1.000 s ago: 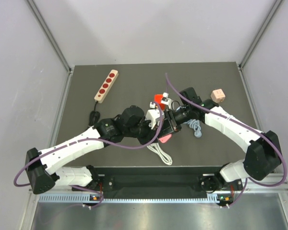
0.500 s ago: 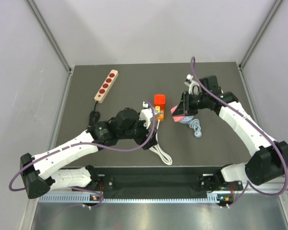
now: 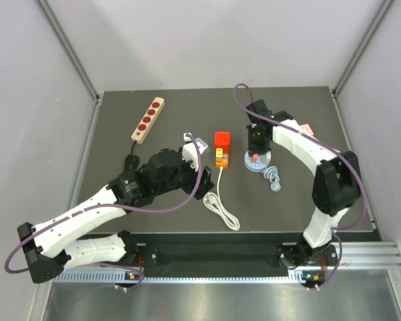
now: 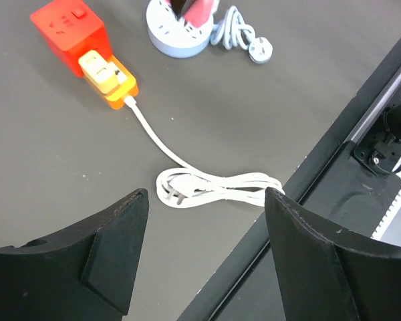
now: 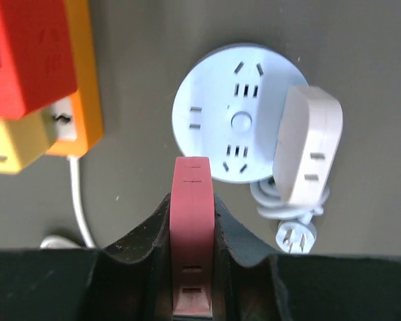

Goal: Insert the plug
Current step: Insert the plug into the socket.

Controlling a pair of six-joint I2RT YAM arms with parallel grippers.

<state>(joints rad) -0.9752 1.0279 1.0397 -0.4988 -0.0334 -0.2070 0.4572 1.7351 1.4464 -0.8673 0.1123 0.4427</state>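
The plug [image 3: 222, 139] is the flat dull-red piece held in my right gripper. In the left wrist view the plug [image 4: 69, 32] lies at top centre, with a red cube and a yellow plug [image 4: 99, 67] on the orange strip [image 4: 117, 90] at top left. My left gripper [image 3: 202, 182] [image 4: 207, 195] is open and empty, well back from the strip and above the table. My right gripper [image 3: 254, 151] [image 5: 192, 224] is shut on the plug, held over the round pale-blue socket [image 5: 230, 120] [image 3: 257, 164].
A white adapter [image 5: 307, 144] sits on the round socket, with its blue-grey cord [image 3: 274, 179] beside it. The orange strip's white cable [image 3: 220, 204] coils toward the front edge. A beige strip with red sockets [image 3: 148, 120] lies at the back left.
My left gripper opened, handed the plug to my right gripper and pulled back to the left. My right arm carried the plug away to above the round socket.
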